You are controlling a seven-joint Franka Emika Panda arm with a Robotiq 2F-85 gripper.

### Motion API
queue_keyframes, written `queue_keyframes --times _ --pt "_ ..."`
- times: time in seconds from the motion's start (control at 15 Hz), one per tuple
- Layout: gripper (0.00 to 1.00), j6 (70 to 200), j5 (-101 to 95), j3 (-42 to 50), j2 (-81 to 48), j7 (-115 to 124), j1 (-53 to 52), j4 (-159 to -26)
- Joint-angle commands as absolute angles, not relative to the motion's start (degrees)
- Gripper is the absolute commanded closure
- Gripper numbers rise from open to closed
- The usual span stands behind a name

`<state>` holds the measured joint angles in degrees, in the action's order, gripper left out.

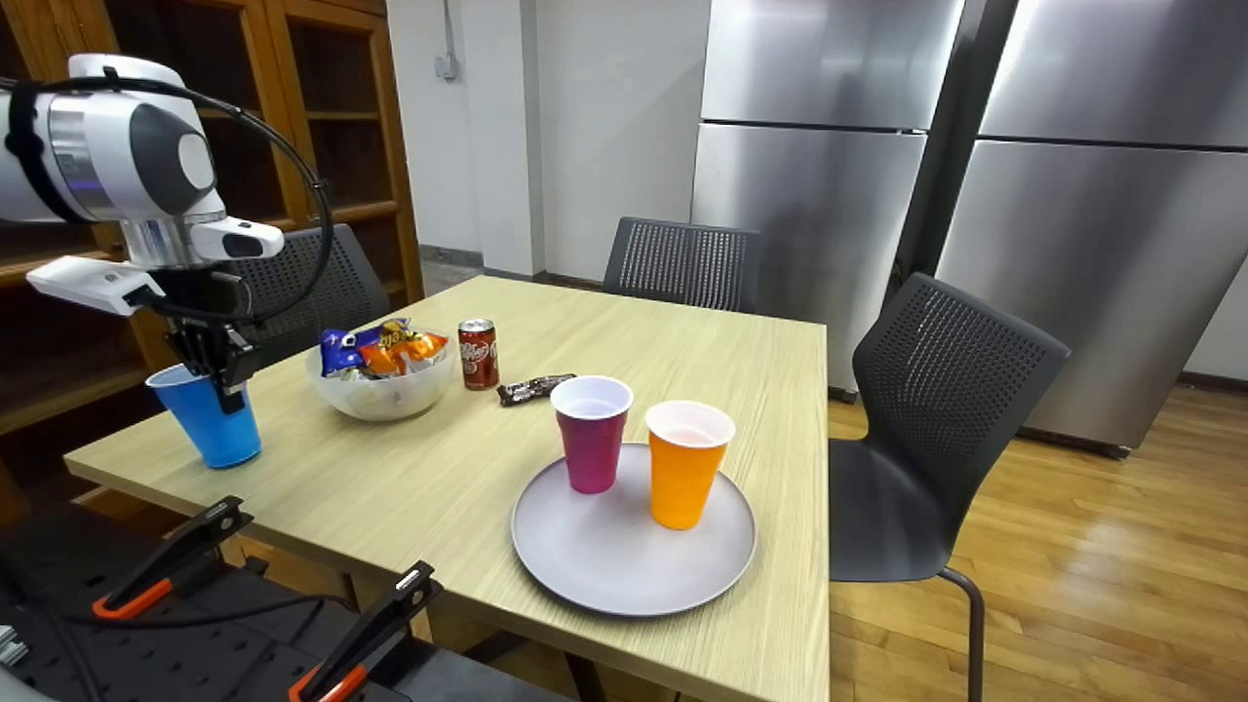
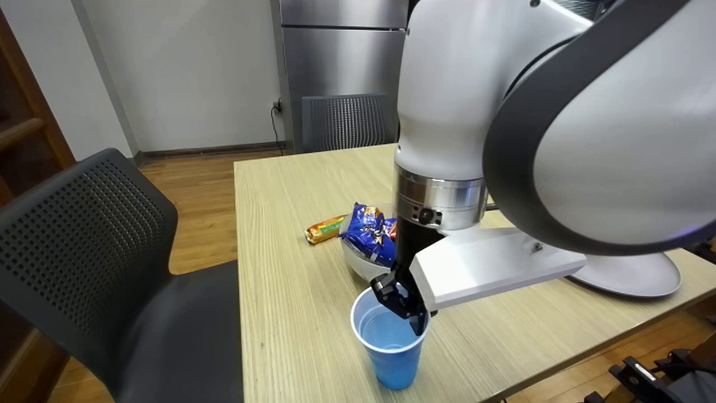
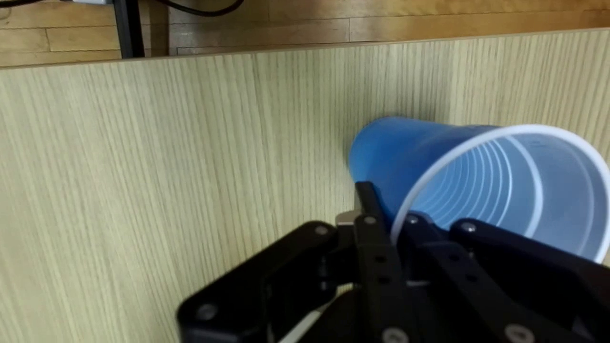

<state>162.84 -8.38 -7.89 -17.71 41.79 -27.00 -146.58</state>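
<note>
Where views agree, the pincer (image 3: pixel 391 207) grips the blue cup (image 1: pixel 206 419); an exterior view adds a can (image 1: pixel 479 355).

We see our arm (image 1: pixel 112 146) extending in from the edge of an exterior view, its wrist (image 2: pixel 439 193) turned so that our gripper (image 3: pixel 391 209) points downward. In the wrist view, our two black fingers (image 3: pixel 379 247) stand nearly parallel, pinched almost together.
</note>
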Motion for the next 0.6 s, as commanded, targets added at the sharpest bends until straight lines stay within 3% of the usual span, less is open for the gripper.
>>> queue_keyframes --times 0.0,0.53 --pt "1.0 163.0 -5.4 -8.8 -14.8 40.1 -26.0 -148.4" --pt "1.0 163.8 3.4 -11.1 -7.9 34.3 -21.1 -155.2"
